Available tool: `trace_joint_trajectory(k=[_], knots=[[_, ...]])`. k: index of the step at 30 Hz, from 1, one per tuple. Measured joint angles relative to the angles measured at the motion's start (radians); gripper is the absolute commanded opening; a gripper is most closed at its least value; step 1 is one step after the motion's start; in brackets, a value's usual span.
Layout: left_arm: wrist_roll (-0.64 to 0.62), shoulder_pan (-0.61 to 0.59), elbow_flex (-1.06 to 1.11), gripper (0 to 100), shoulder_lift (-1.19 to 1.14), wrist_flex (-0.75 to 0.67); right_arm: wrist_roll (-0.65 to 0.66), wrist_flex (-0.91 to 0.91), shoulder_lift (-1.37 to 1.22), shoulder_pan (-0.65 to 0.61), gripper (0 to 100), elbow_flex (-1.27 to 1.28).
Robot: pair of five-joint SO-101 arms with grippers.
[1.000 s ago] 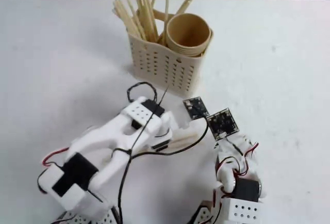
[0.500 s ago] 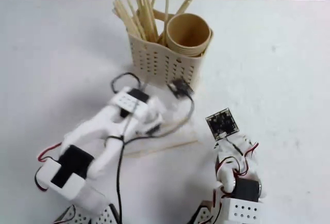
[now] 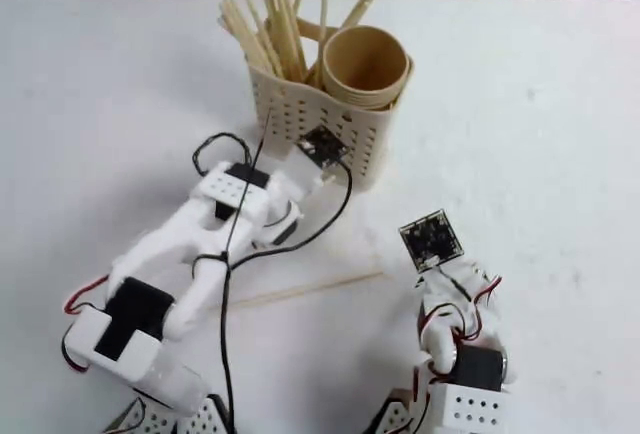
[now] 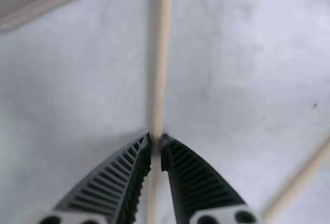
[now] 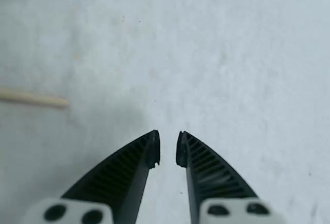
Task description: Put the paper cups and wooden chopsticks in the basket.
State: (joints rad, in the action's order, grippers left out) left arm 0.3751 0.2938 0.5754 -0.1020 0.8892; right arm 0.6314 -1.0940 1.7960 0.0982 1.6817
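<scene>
wooden chopstick (image 4: 159, 53) between left tool (image 4: 156, 141) tips, near basket (image 3: 285, 119)

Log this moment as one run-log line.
left gripper: shut on chopstick, near basket | right gripper: empty, slightly open | table: one loose chopstick | basket: paper cups, chopsticks inside

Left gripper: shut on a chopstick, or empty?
Shut on it: the left gripper pinches a chopstick between its closed fingertips.

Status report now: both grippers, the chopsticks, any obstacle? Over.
Left gripper shut on a wooden chopstick, close to basket. Right gripper slightly open, empty. One loose chopstick on table. Nothing blocks the basket.
</scene>
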Motion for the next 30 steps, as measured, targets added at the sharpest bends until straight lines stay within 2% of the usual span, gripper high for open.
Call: trace_joint_trajectory(k=[3,9,16,20,25,30], knots=[[-0.003,0.000,0.000,6,0.000,0.000,0.000,0.000,0.000,0.000,7.0,0.000],[-0.012,0.000,0.000,16,0.000,-0.020,0.000,0.000,0.000,0.000,7.0,0.000],[-0.012,0.000,0.000,16,0.000,-0.140,0.000,0.000,0.000,0.000,7.0,0.000],[-0.012,0.000,0.000,16,-0.009,-0.157,0.000,0.000,0.000,0.000,7.0,0.000],[-0.012,0.002,-0.064,16,-0.075,-0.137,0.000,0.000,0.000,0.000,7.0,0.000],[-0.012,0.003,-0.227,16,-0.190,0.000,0.000,0.000,0.000,0.000,7.0,0.000]])
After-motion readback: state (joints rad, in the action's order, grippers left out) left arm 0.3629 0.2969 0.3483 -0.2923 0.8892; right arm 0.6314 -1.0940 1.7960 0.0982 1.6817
